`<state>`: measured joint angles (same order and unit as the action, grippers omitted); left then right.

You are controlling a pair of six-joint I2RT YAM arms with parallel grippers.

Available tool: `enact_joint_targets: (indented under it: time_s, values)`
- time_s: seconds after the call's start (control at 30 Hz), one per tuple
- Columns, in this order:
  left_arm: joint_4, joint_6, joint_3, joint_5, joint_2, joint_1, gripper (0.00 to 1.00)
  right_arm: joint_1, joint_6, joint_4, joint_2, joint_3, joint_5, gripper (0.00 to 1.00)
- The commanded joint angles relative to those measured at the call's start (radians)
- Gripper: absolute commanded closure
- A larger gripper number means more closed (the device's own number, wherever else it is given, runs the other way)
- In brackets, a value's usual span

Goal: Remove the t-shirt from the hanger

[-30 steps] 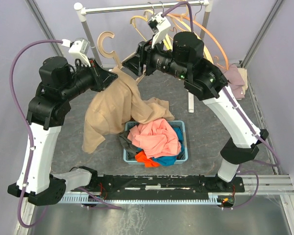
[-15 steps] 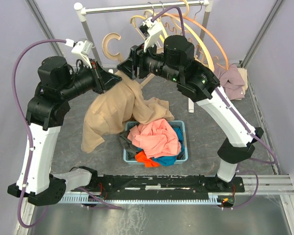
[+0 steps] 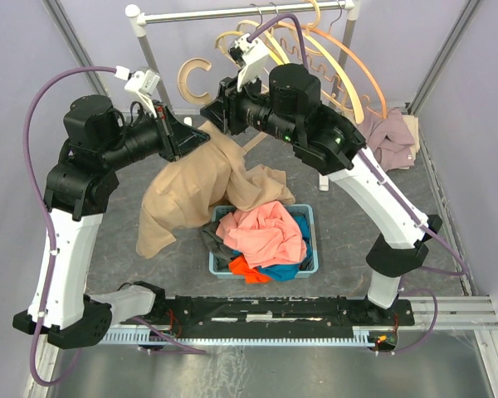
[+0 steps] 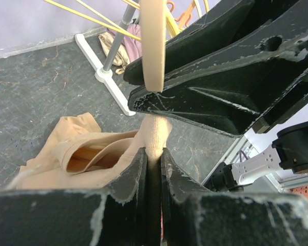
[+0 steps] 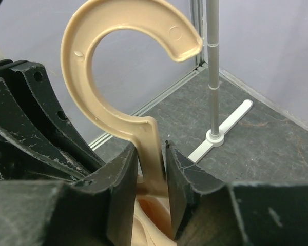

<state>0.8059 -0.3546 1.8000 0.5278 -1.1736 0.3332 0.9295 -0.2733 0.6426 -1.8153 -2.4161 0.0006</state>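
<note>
Left gripper (image 3: 185, 133): pinched nearly shut on the ribbed collar of the t-shirt (image 3: 183, 191). No change in the last second. The wrist view shows tan fabric squeezed between the fingers (image 4: 136, 169).

T-shirt: tan, hanging from that pinch at left of centre. Its hem falls to the floor just left of the basket (image 3: 214, 264). Collar end is still bunched at the hanger's neck.

Hanger (image 3: 181, 83): its hook has drifted slightly right and stands free in the air, off the rail.

Right gripper (image 3: 214, 110): has barely moved, still beside the left gripper. Its jaws have narrowed from wide to a close fit on the hanger's neck (image 5: 150, 138), and it looks gripped.

Judgement: each arm now has its own piece, so pulling them apart could slide the shirt off. The separation has not been made.
</note>
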Motion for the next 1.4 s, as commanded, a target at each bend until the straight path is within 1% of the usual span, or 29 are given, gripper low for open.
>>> enact_joint_targets:
  time_s: [0.0, 0.13, 0.27, 0.47, 0.53, 0.67, 0.83, 0.9, 0.97, 1.03, 1.17, 1.2, 1.37]
  values:
    - [-0.091, 0.022, 0.039, 0.056, 0.018, -0.001, 0.97, 0.011, 0.026, -0.044, -0.003, -0.041, 0.037, 0.67]
    - [-0.094, 0.015, 0.033, 0.043, 0.021, -0.001, 0.97, 0.011, 0.037, -0.06, 0.009, -0.027, 0.063, 0.8]
    - [-0.096, 0.005, 0.009, 0.041, 0.032, -0.001, 0.97, 0.011, 0.049, -0.09, 0.038, 0.021, 0.095, 0.87]
    - [-0.094, -0.012, -0.026, 0.023, 0.069, -0.002, 0.89, 0.009, 0.08, -0.104, 0.066, 0.052, 0.136, 0.9]
    - [-0.094, -0.026, -0.029, 0.021, 0.082, -0.002, 0.84, 0.006, 0.096, -0.12, 0.086, 0.083, 0.155, 0.91]
    - [-0.085, -0.043, -0.039, 0.026, 0.1, -0.001, 0.79, -0.005, 0.104, -0.15, 0.118, 0.133, 0.172, 0.92]
    - [-0.083, -0.057, -0.06, 0.022, 0.129, -0.002, 0.68, -0.018, 0.111, -0.152, 0.135, 0.153, 0.166, 0.93]
    - [-0.082, -0.063, -0.062, 0.021, 0.136, -0.002, 0.65, -0.019, 0.112, -0.152, 0.142, 0.163, 0.165, 0.93]
    - [-0.083, -0.07, -0.064, 0.021, 0.142, -0.001, 0.64, -0.021, 0.111, -0.156, 0.15, 0.176, 0.165, 0.93]
    - [-0.076, -0.076, -0.069, 0.021, 0.147, -0.002, 0.7, -0.023, 0.111, -0.159, 0.158, 0.186, 0.168, 0.93]
    - [-0.046, -0.076, -0.077, 0.016, 0.16, -0.002, 0.88, -0.028, 0.116, -0.163, 0.174, 0.2, 0.176, 0.93]
    - [-0.038, -0.076, -0.081, 0.011, 0.166, -0.002, 0.92, -0.031, 0.117, -0.162, 0.177, 0.203, 0.178, 0.93]
    - [0.0, -0.075, -0.092, -0.017, 0.198, -0.002, 0.94, -0.042, 0.123, -0.161, 0.19, 0.206, 0.181, 0.93]
